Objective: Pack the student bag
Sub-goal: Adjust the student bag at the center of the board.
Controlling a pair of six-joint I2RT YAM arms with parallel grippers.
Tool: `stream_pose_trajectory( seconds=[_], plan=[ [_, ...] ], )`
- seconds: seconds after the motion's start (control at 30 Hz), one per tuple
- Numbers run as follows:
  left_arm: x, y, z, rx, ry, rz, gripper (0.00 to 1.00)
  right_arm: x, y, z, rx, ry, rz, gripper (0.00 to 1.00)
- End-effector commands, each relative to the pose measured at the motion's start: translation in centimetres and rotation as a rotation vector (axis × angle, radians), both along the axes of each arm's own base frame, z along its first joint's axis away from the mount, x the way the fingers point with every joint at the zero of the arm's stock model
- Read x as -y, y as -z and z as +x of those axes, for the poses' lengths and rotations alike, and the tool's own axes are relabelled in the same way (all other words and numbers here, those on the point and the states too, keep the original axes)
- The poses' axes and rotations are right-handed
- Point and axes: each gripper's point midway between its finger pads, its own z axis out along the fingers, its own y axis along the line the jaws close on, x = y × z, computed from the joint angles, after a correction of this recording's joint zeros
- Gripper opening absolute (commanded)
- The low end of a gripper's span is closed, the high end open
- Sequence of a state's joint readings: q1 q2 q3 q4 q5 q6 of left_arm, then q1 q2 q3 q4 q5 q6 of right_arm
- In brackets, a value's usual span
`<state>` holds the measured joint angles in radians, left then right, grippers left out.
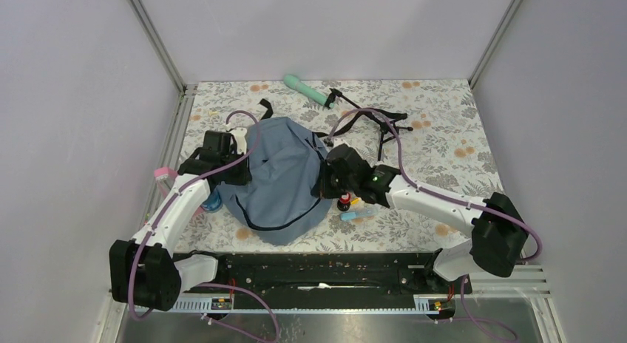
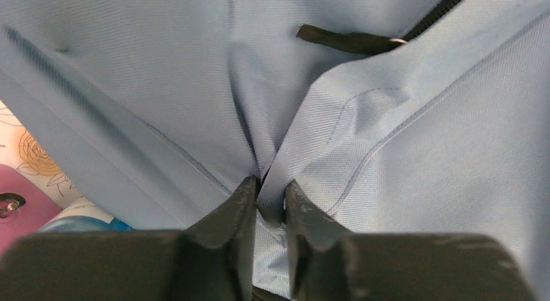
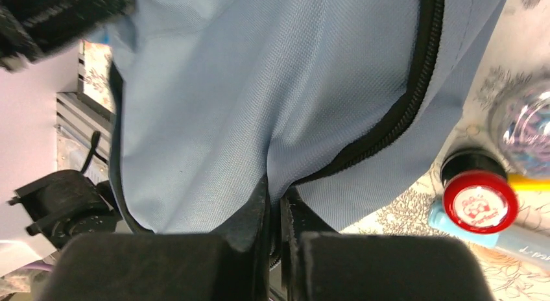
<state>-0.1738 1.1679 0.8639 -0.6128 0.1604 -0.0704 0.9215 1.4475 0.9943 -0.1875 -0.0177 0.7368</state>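
The slate-blue student bag (image 1: 285, 177) lies on the left half of the table, its black straps (image 1: 377, 125) trailing to the back right. My left gripper (image 1: 235, 168) is shut on a fold of the bag's fabric (image 2: 305, 119) at its left side; a black zipper pull (image 2: 344, 40) shows above. My right gripper (image 1: 325, 182) is shut on the bag's right edge (image 3: 214, 106), beside the dark zipper (image 3: 402, 113). In the right wrist view a red-capped bottle (image 3: 478, 198) and a light-blue pen (image 3: 499, 239) lie on the cloth by the bag.
A teal bottle-shaped item (image 1: 307, 89) lies at the back. Small items (image 1: 351, 206) sit right of the bag. A pink item (image 1: 163, 173) lies at the left table edge, and a blue item (image 1: 213, 202) peeks from under the bag's left side. Walls enclose three sides.
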Motion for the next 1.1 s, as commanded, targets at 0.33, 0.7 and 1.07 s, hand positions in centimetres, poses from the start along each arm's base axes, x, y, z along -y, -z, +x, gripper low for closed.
stream_pose_trajectory(
  seconds=[0.33,0.7,1.07],
  plan=[
    [10.3,-8.1,0.3,0.145,0.249,-0.359,0.0,2.3,-11.0,14.2,0.414,-0.007,-0.064,0.0],
    [17.1,-9.5,1.0,0.094,0.402,-0.479,0.0,3.4,-10.1,24.2,0.5,0.053,-0.197,0.0],
    [14.7,-10.6,3.0,0.171,0.34,-0.313,0.72,2.5,-11.2,22.9,0.489,-0.005,-0.13,0.55]
  ],
)
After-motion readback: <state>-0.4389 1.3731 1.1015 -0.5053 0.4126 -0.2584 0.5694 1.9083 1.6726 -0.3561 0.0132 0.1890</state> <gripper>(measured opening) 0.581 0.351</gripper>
